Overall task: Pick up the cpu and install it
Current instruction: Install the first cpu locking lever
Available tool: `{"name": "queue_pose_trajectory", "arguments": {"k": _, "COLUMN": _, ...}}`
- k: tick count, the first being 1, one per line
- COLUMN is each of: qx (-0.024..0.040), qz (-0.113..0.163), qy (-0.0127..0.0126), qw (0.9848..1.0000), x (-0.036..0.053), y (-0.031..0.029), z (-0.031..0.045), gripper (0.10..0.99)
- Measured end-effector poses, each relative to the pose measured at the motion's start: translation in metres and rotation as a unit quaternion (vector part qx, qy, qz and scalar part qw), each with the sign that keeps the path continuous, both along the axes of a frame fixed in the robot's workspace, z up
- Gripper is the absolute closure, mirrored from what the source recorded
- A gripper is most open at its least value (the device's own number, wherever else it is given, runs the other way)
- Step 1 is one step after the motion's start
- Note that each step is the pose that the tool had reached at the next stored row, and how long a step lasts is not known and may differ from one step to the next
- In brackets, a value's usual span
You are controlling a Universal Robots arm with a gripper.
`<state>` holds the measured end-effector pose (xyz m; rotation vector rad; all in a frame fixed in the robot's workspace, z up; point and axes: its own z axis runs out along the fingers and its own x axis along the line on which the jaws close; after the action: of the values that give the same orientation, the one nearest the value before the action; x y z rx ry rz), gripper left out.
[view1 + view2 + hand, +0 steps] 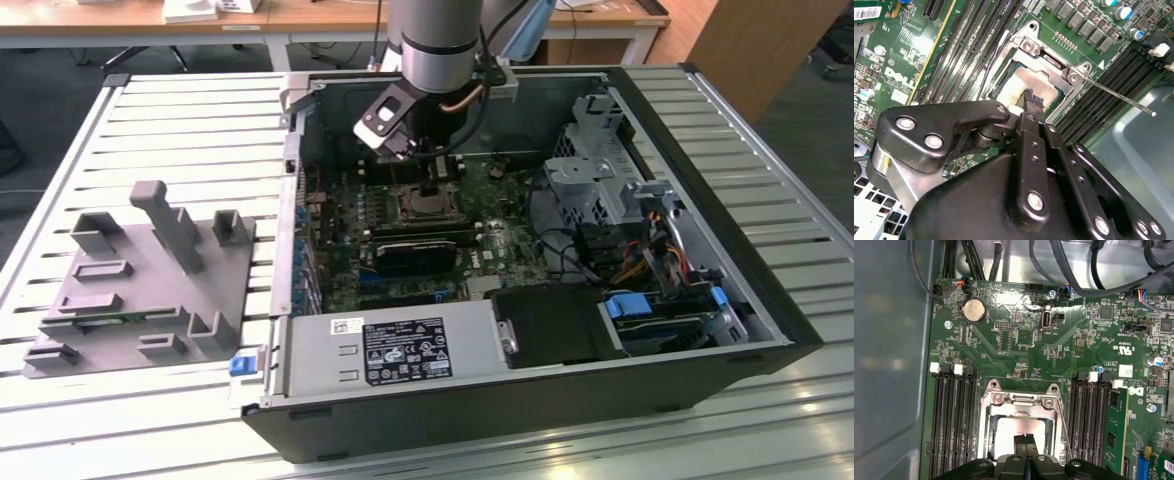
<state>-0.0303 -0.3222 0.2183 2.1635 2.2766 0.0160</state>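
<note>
One cpu (1005, 431) beneath one end effector (1025, 438)

We're looking across a slatted metal table (174, 120), its pale ribs catching bright glare near the front edge. Behind it we see light wooden desks (134, 25), a wooden cabinet side (747, 45) at the exterior view's right, and dark grey floor (40, 110) at its left.

Grey plastic tray (147, 290) sat on slatted metal table (174, 130), exterior view's left of open black computer case (400, 440). Silvery square cpu (1009, 432) lay in metal-framed socket (985, 415) (black gripper (1025, 439) directly over it).
</note>
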Motion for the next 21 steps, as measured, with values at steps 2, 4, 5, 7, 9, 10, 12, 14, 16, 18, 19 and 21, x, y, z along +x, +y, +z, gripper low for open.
{"name": "queue_pose_trajectory", "arguments": {"k": 2, "qx": 0.0, "qz": 0.0, "qy": 0.0, "qw": 1.0, "x": 0.0, "y": 0.0, "z": 0.0009, "gripper": 0.98}}
{"name": "queue_pose_trajectory", "arguments": {"k": 4, "qx": 0.0, "qz": 0.0, "qy": 0.0, "qw": 1.0, "x": 0.0, "y": 0.0, "z": 0.0017, "gripper": 0.98}}
{"name": "queue_pose_trajectory", "arguments": {"k": 5, "qx": 0.0, "qz": 0.0, "qy": 0.0, "qw": 1.0, "x": 0.0, "y": 0.0, "z": 0.0022, "gripper": 0.98}}
{"name": "queue_pose_trajectory", "arguments": {"k": 7, "qx": 0.0, "qz": 0.0, "qy": 0.0, "qw": 1.0, "x": 0.0, "y": 0.0, "z": 0.0034, "gripper": 0.98}}
{"name": "queue_pose_trajectory", "arguments": {"k": 9, "qx": 0.0001, "qz": 0.0, "qy": 0.0, "qw": 1.0, "x": 0.0, "y": 0.0, "z": 0.0053, "gripper": 0.98}}
{"name": "queue_pose_trajectory", "arguments": {"k": 10, "qx": 0.0001, "qz": 0.0, "qy": -0.0001, "qw": 1.0, "x": 0.0, "y": 0.0, "z": 0.0066, "gripper": 0.98}}
{"name": "queue_pose_trajectory", "arguments": {"k": 12, "qx": 0.0, "qz": 0.0, "qy": 0.0, "qw": 1.0, "x": 0.0, "y": 0.0, "z": 0.0094, "gripper": 0.98}}
{"name": "queue_pose_trajectory", "arguments": {"k": 14, "qx": 0.0, "qz": 0.0, "qy": 0.0, "qw": 1.0, "x": 0.0, "y": 0.0, "z": 0.0109, "gripper": 0.98}}
{"name": "queue_pose_trajectory", "arguments": {"k": 16, "qx": 0.0, "qz": 0.0, "qy": 0.0, "qw": 1.0, "x": 0.0, "y": 0.0, "z": 0.0121, "gripper": 0.98}}
{"name": "queue_pose_trajectory", "arguments": {"k": 18, "qx": 0.0001, "qz": 0.0, "qy": 0.0, "qw": 1.0, "x": 0.0, "y": 0.0, "z": 0.0128, "gripper": 0.98}}
{"name": "queue_pose_trajectory", "arguments": {"k": 19, "qx": 0.0, "qz": 0.0, "qy": 0.0, "qw": 1.0, "x": 0.0, "y": 0.0, "z": 0.0133, "gripper": 0.98}}
{"name": "queue_pose_trajectory", "arguments": {"k": 21, "qx": 0.0, "qz": 0.0, "qy": 0.0, "qw": 1.0, "x": 0.0, "y": 0.0, "z": 0.0142, "gripper": 0.98}}
